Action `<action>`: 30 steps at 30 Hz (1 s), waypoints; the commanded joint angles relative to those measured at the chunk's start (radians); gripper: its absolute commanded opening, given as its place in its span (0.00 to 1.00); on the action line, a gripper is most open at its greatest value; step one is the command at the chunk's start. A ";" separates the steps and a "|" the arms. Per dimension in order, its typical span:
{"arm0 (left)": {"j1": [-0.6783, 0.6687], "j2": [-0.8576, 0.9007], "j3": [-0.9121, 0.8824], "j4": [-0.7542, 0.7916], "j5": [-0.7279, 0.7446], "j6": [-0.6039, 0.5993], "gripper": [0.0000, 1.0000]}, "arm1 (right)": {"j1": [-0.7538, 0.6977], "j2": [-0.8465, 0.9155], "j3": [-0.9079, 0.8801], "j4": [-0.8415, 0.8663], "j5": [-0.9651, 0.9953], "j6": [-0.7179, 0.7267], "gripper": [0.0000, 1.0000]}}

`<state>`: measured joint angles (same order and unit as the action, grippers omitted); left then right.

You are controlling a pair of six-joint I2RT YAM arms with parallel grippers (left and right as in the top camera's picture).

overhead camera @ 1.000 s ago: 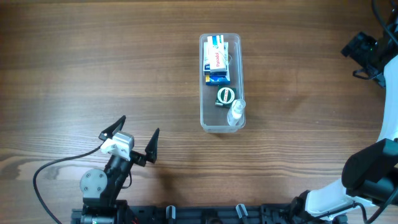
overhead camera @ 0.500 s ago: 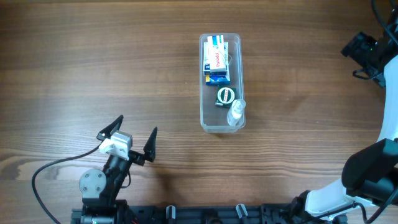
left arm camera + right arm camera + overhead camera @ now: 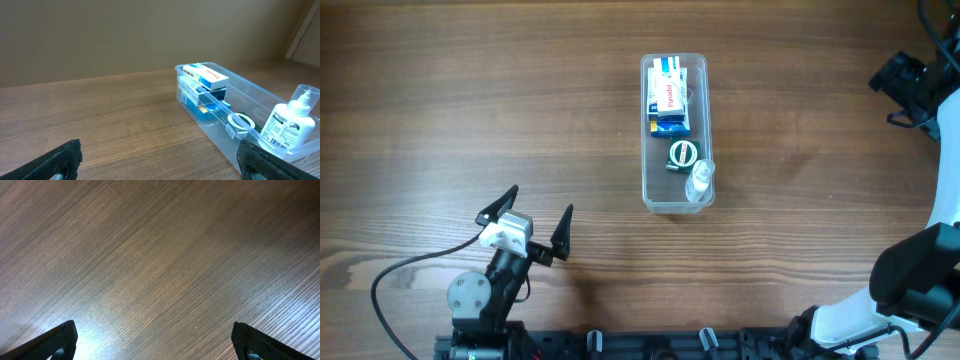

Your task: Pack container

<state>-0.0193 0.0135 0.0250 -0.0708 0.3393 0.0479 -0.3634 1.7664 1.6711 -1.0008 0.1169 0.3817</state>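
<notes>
The left gripper [image 3: 541, 201] has edged slightly to its left, jaws spread and empty. The container [image 3: 645, 140] lies ahead and to its right, long axis pointing away from it. The right gripper [image 3: 155, 330] — also spread — is farther.

left tool [image 3: 541, 199] slightly further left than before

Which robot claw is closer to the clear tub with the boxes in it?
Left. The left gripper is off the container's near-left corner; the right gripper is farther away, out to its right.
</notes>
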 commanded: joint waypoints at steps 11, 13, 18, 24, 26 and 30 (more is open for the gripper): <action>0.007 -0.011 -0.009 0.004 0.005 0.016 1.00 | 0.163 -0.362 0.000 0.002 0.014 0.014 1.00; 0.007 -0.011 -0.009 0.004 0.005 0.016 1.00 | 0.239 -0.440 -0.001 0.002 0.014 0.014 1.00; 0.007 -0.011 -0.009 0.004 0.005 0.016 1.00 | 0.431 -0.620 -0.030 0.002 0.014 0.014 1.00; 0.007 -0.011 -0.009 0.004 0.005 0.016 1.00 | 0.445 -0.846 -0.257 0.075 0.014 0.011 1.00; 0.007 -0.011 -0.009 0.004 0.005 0.016 1.00 | 0.445 -0.949 -0.415 0.198 -0.009 0.010 1.00; 0.007 -0.011 -0.009 0.004 0.005 0.016 1.00 | 0.445 -1.175 -0.761 0.477 -0.069 -0.014 1.00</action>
<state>-0.0193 0.0128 0.0235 -0.0692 0.3389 0.0479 0.0761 0.7185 1.0966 -0.6445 0.1047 0.3817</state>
